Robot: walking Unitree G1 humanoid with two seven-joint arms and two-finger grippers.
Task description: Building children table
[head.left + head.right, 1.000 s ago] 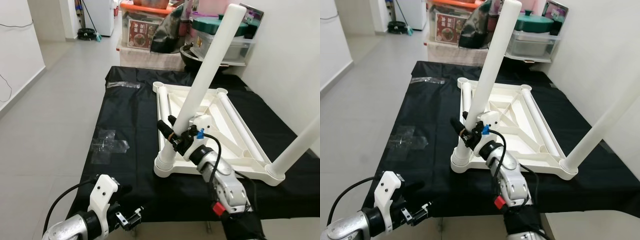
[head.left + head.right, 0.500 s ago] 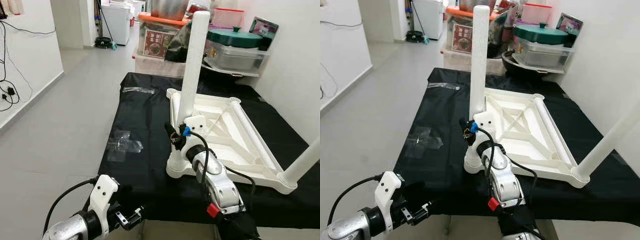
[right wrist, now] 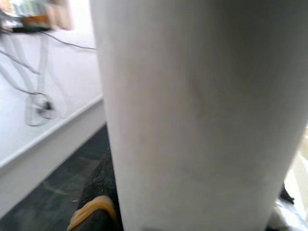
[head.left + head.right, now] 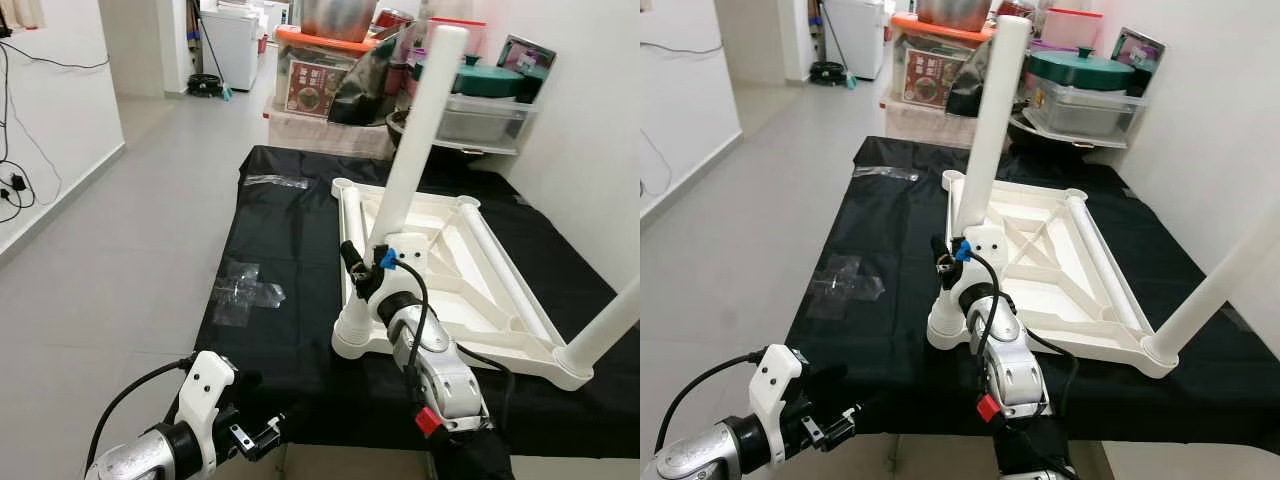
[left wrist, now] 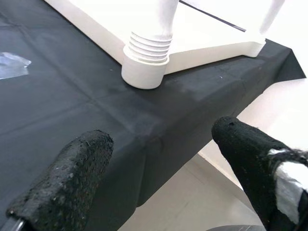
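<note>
A white children's table top (image 4: 450, 262) lies upside down on a black cloth (image 4: 285, 240). A white leg (image 4: 415, 130) stands in its near-left corner socket (image 5: 143, 71), leaning to the right. My right gripper (image 4: 362, 272) is shut on this leg low down; in the right wrist view the leg (image 3: 192, 110) sits against a black finger (image 3: 98, 192). A second leg (image 4: 605, 335) rises from the near-right corner. Two loose legs (image 4: 352, 215) (image 4: 500, 265) lie along the top's sides. My left gripper (image 5: 161, 132) hangs open above the table's front edge, holding nothing.
Clear plastic wrappers (image 4: 245, 292) (image 4: 275, 181) lie on the cloth to the left. Storage boxes, pots and bags (image 4: 330, 75) are stacked behind the table. A white wall (image 4: 590, 130) stands close on the right. Bare floor (image 4: 120, 230) stretches to the left.
The held leg stood upright half a second ago and now leans right again, as it did a second ago. The camera shifted early on. The left arm stayed put.
</note>
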